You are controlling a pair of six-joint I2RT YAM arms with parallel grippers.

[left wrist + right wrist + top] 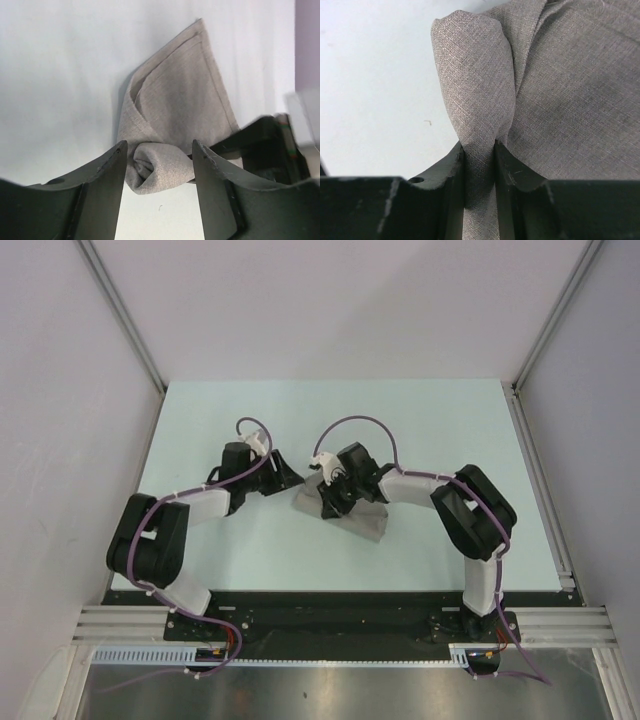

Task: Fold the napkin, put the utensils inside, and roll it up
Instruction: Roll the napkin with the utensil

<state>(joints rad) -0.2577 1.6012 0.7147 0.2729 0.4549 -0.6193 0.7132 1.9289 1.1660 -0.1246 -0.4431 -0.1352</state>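
i see my right gripper (480, 147) pinched shut on the rolled edge of the napkin (570, 90). my left gripper (159, 150) stands open, jaws either side of the napkin's rolled end (no contact that i can make out). the napkin lies partly rolled on the table (250, 410).

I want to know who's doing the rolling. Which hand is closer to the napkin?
Right. The right hand is pinching the rolled napkin. The left hand is open just off the roll's end, not gripping it.

Pale green table (430, 420), white walls (330, 300), alu frame (122, 315)
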